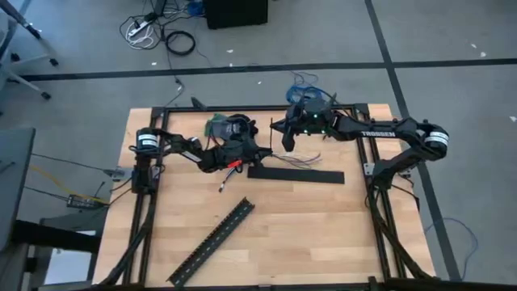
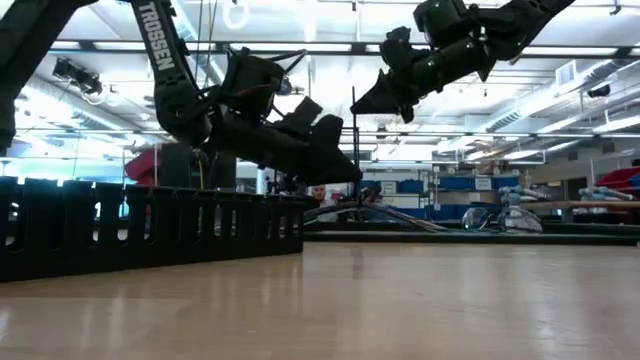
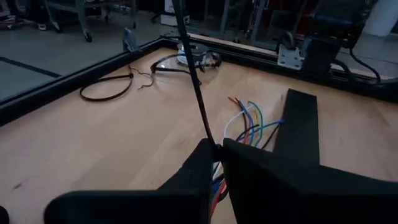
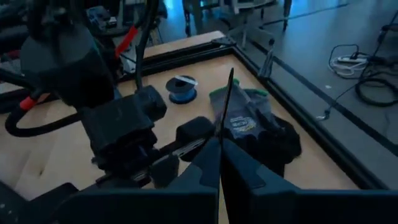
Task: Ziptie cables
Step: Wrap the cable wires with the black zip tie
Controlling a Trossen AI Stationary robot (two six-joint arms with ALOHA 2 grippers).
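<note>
Both arms are up near the far middle of the desk, tools pretty close to each other. The left tool has its fingers squeezed together on a thin black zip tie that sticks straight out from between the tips. The right tool is pinched narrow too, with the upper end of the same tie poking up out of it. The cables are lying loose on the desk just past the left tool's tips, fanned out in red, white, green and blue, right beside the flat black strip. A longer slotted black strip lies diagonally nearer the front. From the right wrist view there's also a grey-and-black work glove and a small blue spool by the desk's edge.
</note>
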